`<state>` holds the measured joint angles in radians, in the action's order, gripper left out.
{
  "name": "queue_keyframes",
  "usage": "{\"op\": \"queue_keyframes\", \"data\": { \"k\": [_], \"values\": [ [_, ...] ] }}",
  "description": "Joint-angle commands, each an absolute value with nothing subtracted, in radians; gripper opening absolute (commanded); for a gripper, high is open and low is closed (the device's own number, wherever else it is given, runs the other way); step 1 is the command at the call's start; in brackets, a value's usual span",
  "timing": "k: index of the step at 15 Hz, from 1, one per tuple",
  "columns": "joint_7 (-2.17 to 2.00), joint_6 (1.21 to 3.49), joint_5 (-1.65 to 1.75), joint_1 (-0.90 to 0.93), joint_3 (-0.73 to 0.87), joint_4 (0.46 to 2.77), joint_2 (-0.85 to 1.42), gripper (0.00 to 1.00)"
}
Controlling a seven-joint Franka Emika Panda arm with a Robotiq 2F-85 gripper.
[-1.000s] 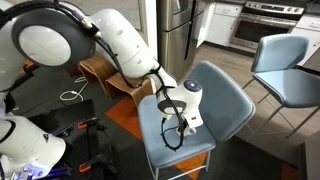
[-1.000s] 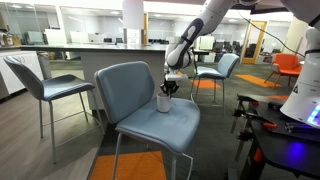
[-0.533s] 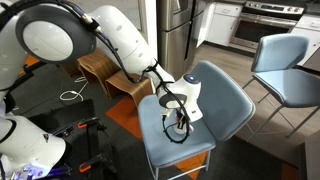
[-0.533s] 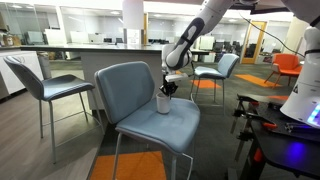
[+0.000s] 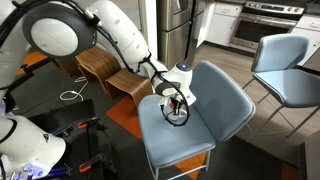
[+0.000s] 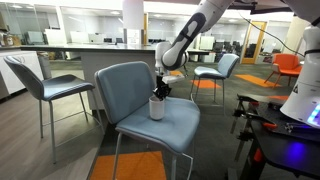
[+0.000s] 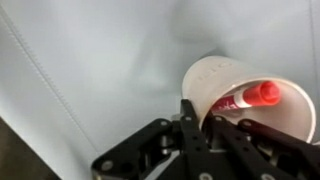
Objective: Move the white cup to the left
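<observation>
You see one small white cup [image 7: 215, 80], one red marker [image 7: 250, 97] and, in an exterior view, three blue-grey padded chairs [image 6: 130, 85].

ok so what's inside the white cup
A red marker lies inside the white cup, seen in the wrist view. The gripper clamped on the rim covers its lower end and the cup's bottom.

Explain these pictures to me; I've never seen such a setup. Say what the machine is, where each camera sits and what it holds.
The white machine is a robot arm with two jaws at its tip. Two pictures come from cameras standing in the room, at different spots; the third comes from a camera on the arm's wrist, looking past the jaws. The surface is a blue-grey chair seat. The jaws are shut on the rim of the white cup, which has something red inside.
</observation>
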<state>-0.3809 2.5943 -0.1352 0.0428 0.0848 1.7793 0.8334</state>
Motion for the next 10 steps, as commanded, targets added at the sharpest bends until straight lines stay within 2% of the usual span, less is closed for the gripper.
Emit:
{"op": "queue_keyframes", "data": {
  "k": [1, 10],
  "values": [
    [-0.300, 2.592, -0.135, 0.038, 0.047, 1.809, 0.804, 0.03],
    [-0.199, 2.592, -0.135, 0.039, 0.010, 1.865, 0.781, 0.03]
  ]
}}
